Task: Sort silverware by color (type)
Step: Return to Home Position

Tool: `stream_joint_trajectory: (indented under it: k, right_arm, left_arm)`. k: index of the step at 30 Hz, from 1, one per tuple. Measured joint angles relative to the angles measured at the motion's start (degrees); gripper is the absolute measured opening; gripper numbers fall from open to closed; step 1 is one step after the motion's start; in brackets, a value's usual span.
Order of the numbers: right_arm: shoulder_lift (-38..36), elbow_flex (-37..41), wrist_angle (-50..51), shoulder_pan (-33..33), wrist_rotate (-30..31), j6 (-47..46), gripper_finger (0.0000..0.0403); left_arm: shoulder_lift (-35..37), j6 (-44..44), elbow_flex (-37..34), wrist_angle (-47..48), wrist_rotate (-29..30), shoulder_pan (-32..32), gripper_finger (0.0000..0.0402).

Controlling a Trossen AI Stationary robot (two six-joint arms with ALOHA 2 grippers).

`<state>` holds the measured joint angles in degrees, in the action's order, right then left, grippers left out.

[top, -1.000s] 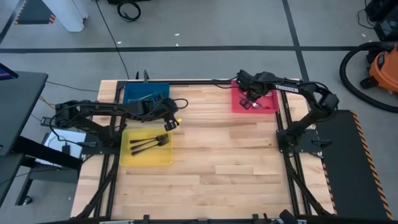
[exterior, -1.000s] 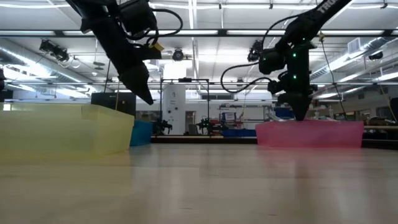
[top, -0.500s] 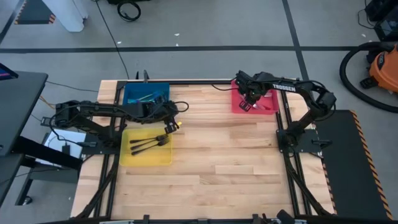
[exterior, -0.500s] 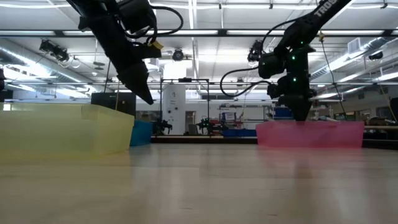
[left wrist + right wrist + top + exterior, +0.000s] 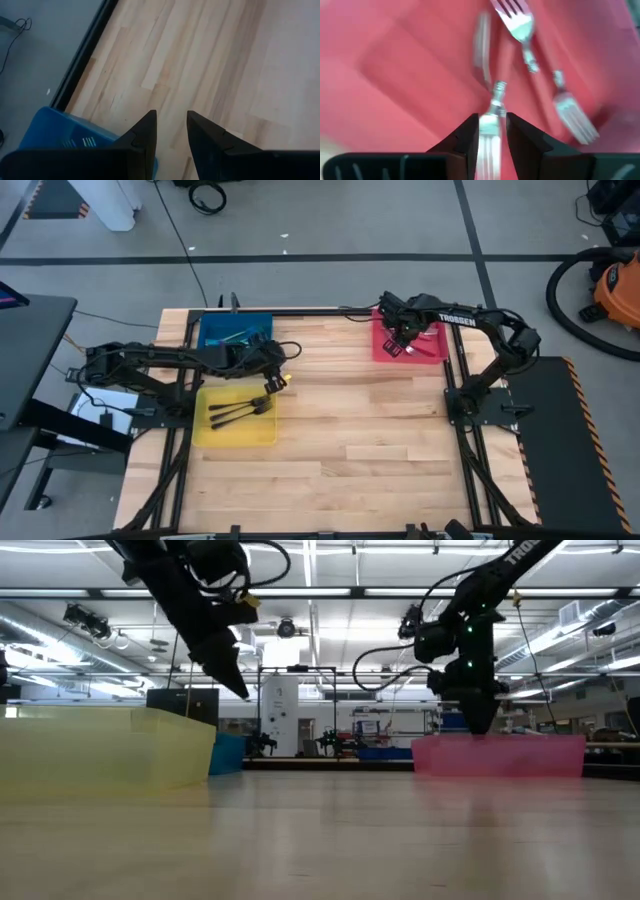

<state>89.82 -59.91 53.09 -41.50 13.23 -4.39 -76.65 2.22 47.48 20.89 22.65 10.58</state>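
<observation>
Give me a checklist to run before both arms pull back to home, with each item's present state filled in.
1. Left gripper empty: ok. Jaws apart, nothing between them, over bare table beside the blue tray.
2. Right gripper free of its load: cannot tell. Jaws apart above the red tray, but a fork shows in the gap.
3. Right gripper above the tray wall: not ok. The low view shows it down at rim height; probably lift first.
4. Black forks inside the yellow tray: ok.
5. Forks lying on the table outside the trays: ok, none seen in the high view.
</observation>
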Motion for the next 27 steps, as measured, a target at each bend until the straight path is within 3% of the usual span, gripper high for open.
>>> stream_joint_trajectory:
  k: [7,19,27]
  right_arm:
    - [-7.86,-1.41,-2.78,4.01,-9.25,-3.36,0.0106]
    - [-34.18,3.17,-25.91,17.69,-10.39,-3.02,0.0106]
    - [-47.38,13.73,-37.16,24.12,-7.9,-0.97,0.0105]
  left_arm:
    - [9.09,-1.84,-0.02,2.19,0.0,-1.7,0.0107]
    - [28.39,-9.31,-0.15,8.96,0.09,-7.52,0.0107]
    - [40.66,-10.1,-13.27,-0.29,3.9,-11.67,0.0107]
